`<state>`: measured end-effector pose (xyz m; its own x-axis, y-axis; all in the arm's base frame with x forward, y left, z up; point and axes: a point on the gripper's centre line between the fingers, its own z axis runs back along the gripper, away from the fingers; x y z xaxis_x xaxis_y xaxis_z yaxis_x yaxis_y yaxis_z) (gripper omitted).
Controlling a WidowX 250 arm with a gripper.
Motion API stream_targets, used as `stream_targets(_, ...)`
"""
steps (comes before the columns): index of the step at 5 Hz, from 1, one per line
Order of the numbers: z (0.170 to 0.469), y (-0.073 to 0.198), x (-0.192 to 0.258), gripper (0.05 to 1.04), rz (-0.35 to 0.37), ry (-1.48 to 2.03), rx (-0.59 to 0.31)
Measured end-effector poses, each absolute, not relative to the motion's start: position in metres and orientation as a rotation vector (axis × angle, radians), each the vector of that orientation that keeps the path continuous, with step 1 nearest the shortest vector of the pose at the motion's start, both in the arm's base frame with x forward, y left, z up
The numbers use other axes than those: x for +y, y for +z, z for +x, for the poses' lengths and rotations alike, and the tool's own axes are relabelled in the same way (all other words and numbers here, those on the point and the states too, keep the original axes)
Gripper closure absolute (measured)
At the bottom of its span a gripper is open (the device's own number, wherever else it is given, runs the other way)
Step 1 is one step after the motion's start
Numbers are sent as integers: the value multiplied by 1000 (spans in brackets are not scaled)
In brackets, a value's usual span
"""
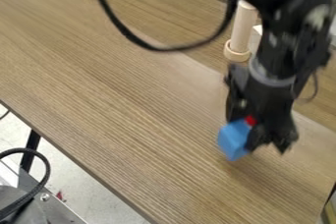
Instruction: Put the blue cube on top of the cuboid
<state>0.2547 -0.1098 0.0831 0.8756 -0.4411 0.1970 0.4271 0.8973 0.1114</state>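
Observation:
The black gripper (pixel 266 137) hangs low over the right part of the table. Against its left side is the blue cube (pixel 232 140), tilted, with its right part hidden behind the gripper. A small red piece (pixel 250 120) shows between the cube's top and the gripper. Whether the cube is held or rests on the table, I cannot tell. Farther back, a pale block (pixel 257 33) is mostly hidden by a wooden cylinder and the arm; I cannot tell if it is the cuboid.
The upright wooden cylinder (pixel 242 27) stands in a round wooden ring (pixel 236 52) behind and left of the gripper. A black cable loops over the table's back part. The wood-grain table (pixel 125 105) has its front edge running diagonally from left to bottom centre.

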Motion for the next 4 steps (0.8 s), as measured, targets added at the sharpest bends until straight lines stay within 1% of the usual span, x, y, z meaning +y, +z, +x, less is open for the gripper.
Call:
stream_targets(1, 254, 116, -107, 548, 89, -425, -181)
stream_targets(2, 259, 146, -103, 547, 37, -372, -154)
stream_targets(3, 273, 173, -106, 548, 27, -415, -189)
stream_targets(4, 292, 180, -110, 547, 24, -461, -200)
